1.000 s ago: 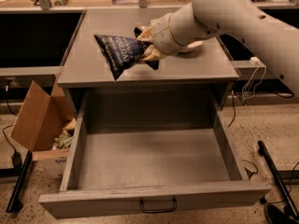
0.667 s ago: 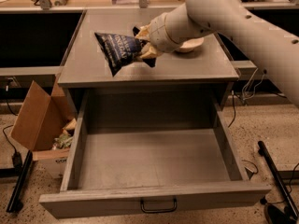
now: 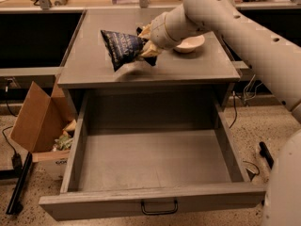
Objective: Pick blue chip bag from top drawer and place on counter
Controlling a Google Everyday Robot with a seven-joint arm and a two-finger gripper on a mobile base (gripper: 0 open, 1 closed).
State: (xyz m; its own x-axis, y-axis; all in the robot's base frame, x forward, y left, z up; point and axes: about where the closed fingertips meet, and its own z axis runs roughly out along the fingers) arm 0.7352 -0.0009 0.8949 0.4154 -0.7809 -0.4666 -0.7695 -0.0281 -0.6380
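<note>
One robot arm (image 3: 244, 27) is reaching in from beyond the right edge of the counter (image 3: 89, 74), and its one gripper (image 3: 146, 45) is hanging over the middle of the counter, roughly midway between the back and front edges. The gripper's fingers are letting go of the right end of the one blue chip bag (image 3: 121, 48). The bag is tilting, with its wide end stretching toward the left edge and its lower tip pointing down toward the front edge. Whether that tip is touching the surface cannot be told, though a shadow is falling on the counter just beneath it. One pale bowl (image 3: 190, 43) is sitting on the counter near the right edge, just beside the arm's wrist. Below the front edge, the one top drawer (image 3: 150, 161) is standing pulled out, its grey floor and tall side walls showing, and one black pull handle (image 3: 159, 207) is hanging at the centre of its front panel. One open cardboard box (image 3: 35, 121) is resting on the floor, below and outside the front left corner.
</note>
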